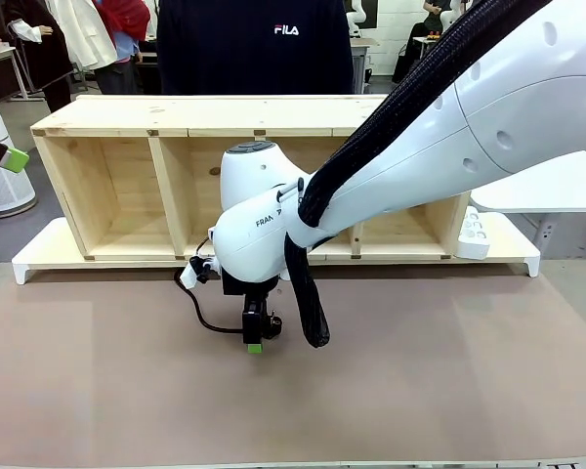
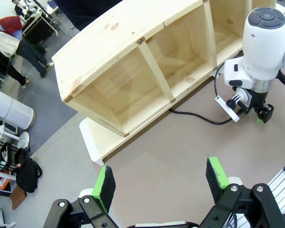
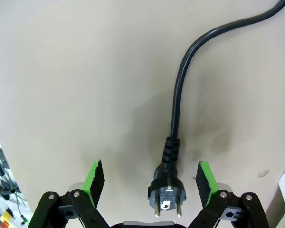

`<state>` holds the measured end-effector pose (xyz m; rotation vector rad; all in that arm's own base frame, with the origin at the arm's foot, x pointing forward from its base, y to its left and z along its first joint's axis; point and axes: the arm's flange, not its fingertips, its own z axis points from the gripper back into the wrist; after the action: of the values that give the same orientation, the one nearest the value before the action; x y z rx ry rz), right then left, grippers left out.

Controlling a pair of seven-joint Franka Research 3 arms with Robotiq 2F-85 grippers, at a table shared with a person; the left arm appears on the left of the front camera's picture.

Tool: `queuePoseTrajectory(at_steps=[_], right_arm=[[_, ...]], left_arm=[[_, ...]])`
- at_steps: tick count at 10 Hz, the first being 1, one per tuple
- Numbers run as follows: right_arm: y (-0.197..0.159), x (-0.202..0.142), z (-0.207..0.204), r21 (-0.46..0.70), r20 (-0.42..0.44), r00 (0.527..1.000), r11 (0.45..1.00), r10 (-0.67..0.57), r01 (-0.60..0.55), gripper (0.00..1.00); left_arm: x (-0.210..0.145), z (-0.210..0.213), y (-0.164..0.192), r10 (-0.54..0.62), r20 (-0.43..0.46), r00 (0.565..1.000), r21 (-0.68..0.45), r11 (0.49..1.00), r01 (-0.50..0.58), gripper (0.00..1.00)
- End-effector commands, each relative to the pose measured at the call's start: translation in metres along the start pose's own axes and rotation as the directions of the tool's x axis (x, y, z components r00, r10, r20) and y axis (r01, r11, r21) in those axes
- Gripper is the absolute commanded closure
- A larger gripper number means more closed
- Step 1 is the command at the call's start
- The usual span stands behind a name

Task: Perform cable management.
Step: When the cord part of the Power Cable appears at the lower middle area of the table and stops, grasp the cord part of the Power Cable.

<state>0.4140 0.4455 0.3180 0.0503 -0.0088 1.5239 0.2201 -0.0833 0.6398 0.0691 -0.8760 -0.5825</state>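
The cable (image 3: 176, 102) is a thin black cord lying on the tan mat. Its plug (image 3: 166, 189) lies flat, prongs towards the camera, between the two green pads of my right gripper (image 3: 151, 181), which is open and touches neither side of it. In the front view the right gripper (image 1: 256, 342) points down at the mat in front of the shelf, and the cable (image 1: 200, 315) curves from it back to the shelf's foot. My left gripper (image 2: 160, 178) hangs open and empty high above the mat. It also shows at the left edge of the front view (image 1: 5, 156).
A long wooden shelf (image 1: 225, 117) with open compartments lies along the far side on a white base. A white power strip (image 1: 474, 234) sits at its right end. A person in a dark top (image 1: 254, 44) stands behind it. The right arm's ribbed hose (image 1: 308, 303) hangs near the gripper.
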Motion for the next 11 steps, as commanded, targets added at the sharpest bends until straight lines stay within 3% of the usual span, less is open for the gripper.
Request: queuePoseTrajectory(at_steps=[1,6,7,8,9,10,11], right_arm=[[-0.0024,0.0007,-0.0081,-0.054,0.024,1.000,0.999,0.009,-0.007,0.00],[-0.0043,-0.0001,-0.0096,-0.062,-0.009,1.000,0.998,0.023,-0.024,0.02],[-0.0044,0.0000,-0.0091,-0.066,-0.030,0.999,0.998,0.016,-0.018,0.20],[-0.0047,0.0000,-0.0088,-0.067,-0.029,0.999,0.998,0.015,-0.017,0.21],[-0.0045,0.0000,-0.0092,-0.068,-0.028,0.999,0.998,0.016,-0.017,0.39],[-0.0051,0.0004,-0.0091,-0.071,-0.019,1.000,0.997,0.014,-0.015,0.41],[-0.0057,0.0003,-0.0092,-0.075,-0.014,1.000,0.997,0.010,-0.012,0.58]], left_arm=[[0.0006,-0.0019,-0.0003,0.000,0.009,1.000,0.001,1.000,0.000,0.00],[0.0006,-0.0019,-0.0003,0.000,0.009,1.000,0.001,1.000,0.000,0.00],[0.0006,-0.0019,-0.0003,0.000,0.009,1.000,0.001,1.000,0.000,0.00],[0.0006,-0.0019,-0.0003,0.000,0.009,1.000,0.001,1.000,0.000,0.00],[0.0006,-0.0019,-0.0003,0.000,0.009,1.000,0.001,1.000,0.000,0.00],[0.0006,-0.0019,-0.0003,0.000,0.009,1.000,0.001,1.000,0.000,0.00],[0.0006,-0.0019,-0.0003,0.000,0.009,1.000,0.001,1.000,0.000,0.00]])
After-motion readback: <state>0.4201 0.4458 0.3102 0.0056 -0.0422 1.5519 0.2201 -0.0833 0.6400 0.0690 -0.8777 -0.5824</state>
